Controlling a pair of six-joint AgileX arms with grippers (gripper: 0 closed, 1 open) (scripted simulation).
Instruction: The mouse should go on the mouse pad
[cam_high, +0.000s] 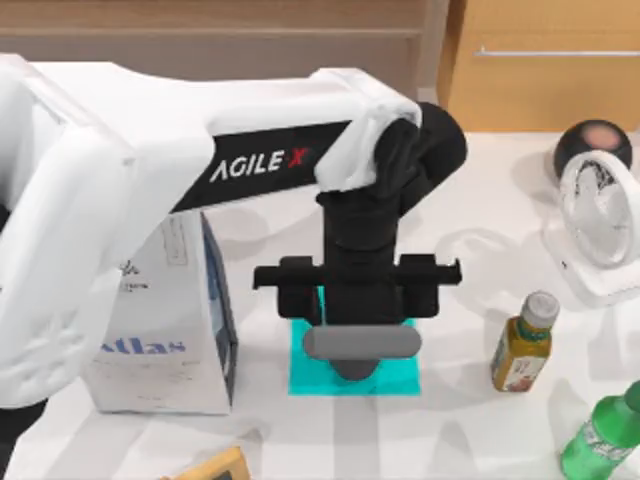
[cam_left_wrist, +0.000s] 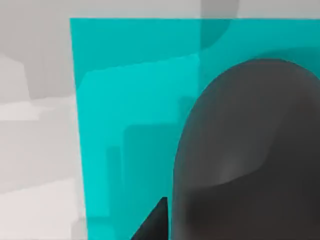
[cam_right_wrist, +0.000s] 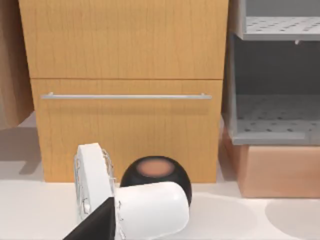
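Dark grey mouse (cam_left_wrist: 245, 150) over the mouse pad (cam_high: 305, 372), near its middle, directly under the left gripper (cam_high: 352, 345). Touching the sheet or just above it: cannot tell. Seen from the left wrist, rounded grey back of the mouse above bright cyan, one dark fingertip (cam_left_wrist: 152, 225) beside it. Jaws reaching down at the mouse, close on it; gripping or released, cannot tell. Cyan pad flat on the white surface (cam_high: 450, 420), near its front middle.

Just left of the pad, a white "Atlas" bag (cam_high: 160, 330) standing upright. Well right of the pad, a small yellow bottle (cam_high: 522, 345) with a white cap, and a green bottle (cam_high: 600, 435) at the front right corner. Farther back on the right, a white fan (cam_high: 598, 225) with a black ball-shaped thing (cam_high: 592, 145) behind it. At the front edge, a corner of something yellow (cam_high: 215, 468).

Right arm parked, its wrist view facing the fan, the black ball and a wooden cabinet (cam_right_wrist: 125, 100) behind the surface.
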